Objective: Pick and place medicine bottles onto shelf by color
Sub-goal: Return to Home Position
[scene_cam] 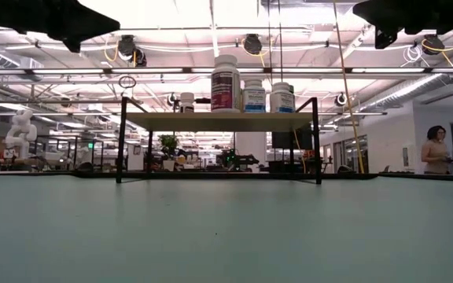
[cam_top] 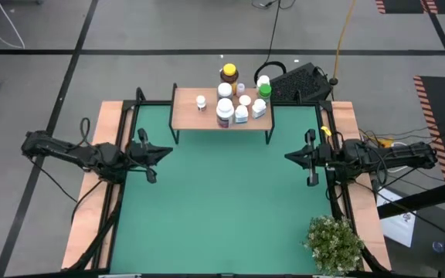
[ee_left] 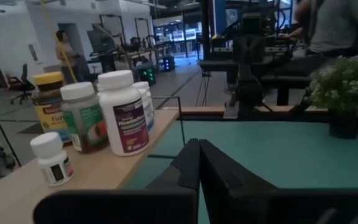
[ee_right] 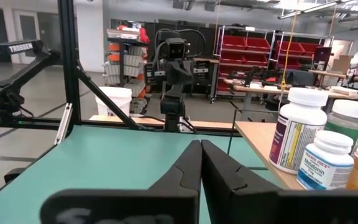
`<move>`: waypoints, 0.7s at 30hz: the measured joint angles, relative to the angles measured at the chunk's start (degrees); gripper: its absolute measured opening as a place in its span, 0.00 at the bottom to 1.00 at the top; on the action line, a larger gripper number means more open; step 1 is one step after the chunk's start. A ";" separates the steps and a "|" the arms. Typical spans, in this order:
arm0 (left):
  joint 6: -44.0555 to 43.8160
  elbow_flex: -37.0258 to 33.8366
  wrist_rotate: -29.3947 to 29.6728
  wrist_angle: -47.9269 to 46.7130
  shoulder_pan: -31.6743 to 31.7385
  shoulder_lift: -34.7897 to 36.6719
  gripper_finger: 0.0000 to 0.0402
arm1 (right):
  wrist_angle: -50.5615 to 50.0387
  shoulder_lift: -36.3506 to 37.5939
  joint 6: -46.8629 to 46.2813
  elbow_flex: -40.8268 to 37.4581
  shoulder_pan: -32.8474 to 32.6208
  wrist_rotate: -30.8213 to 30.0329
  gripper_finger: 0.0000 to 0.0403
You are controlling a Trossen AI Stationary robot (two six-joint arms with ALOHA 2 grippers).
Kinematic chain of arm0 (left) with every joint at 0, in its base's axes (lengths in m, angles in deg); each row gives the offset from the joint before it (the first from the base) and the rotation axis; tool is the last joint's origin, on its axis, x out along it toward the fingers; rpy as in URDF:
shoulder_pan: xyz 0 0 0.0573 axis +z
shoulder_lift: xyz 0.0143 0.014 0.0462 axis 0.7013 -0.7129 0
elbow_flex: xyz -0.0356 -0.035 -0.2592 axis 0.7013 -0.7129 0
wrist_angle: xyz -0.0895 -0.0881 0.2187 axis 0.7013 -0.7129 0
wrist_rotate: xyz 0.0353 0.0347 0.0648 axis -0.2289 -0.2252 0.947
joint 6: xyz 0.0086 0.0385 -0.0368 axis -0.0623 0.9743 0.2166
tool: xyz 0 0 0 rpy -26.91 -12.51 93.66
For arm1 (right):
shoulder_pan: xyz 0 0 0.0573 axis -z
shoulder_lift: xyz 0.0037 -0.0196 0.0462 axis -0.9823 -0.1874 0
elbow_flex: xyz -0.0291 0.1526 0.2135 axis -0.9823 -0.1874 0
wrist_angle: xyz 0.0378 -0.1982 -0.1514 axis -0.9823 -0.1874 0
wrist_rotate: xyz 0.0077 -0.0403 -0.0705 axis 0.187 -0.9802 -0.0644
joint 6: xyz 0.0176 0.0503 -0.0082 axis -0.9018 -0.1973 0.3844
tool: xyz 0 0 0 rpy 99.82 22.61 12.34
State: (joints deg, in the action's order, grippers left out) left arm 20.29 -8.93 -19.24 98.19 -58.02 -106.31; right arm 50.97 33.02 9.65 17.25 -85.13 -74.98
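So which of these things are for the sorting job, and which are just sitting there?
For the job: the pill bottles, standing on the wooden shelf; the left gripper and right gripper, both shut, waiting at the table's sides.
Just lying about: the potted plant at the table's corner; the black object behind the shelf.

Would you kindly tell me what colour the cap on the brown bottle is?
Yellow; the cap shows best in the left wrist view.
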 joint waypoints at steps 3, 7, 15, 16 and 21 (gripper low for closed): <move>0.02 0.00 0.00 -2.50 -0.55 2.24 0.04 | -0.31 0.43 -0.16 0.00 0.00 -0.01 0.00; 1.32 0.00 0.00 -5.79 -0.75 4.53 0.05 | -1.07 0.43 -1.16 0.00 0.00 0.00 0.00; 1.41 0.00 0.02 -10.63 -0.75 10.29 0.01 | -1.54 0.43 -1.43 0.00 -0.11 0.25 0.00; 1.43 0.02 0.02 -11.17 -0.75 10.69 0.02 | -1.82 0.43 -1.43 0.00 -0.20 0.26 0.00; 2.16 -1.77 0.05 -9.09 -0.75 11.26 0.05 | -1.78 0.46 -1.65 -0.76 -0.20 0.37 0.00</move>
State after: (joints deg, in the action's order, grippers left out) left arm 22.45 -10.69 -19.20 89.10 -58.77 -95.05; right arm 49.19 33.47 7.99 16.49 -85.33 -74.61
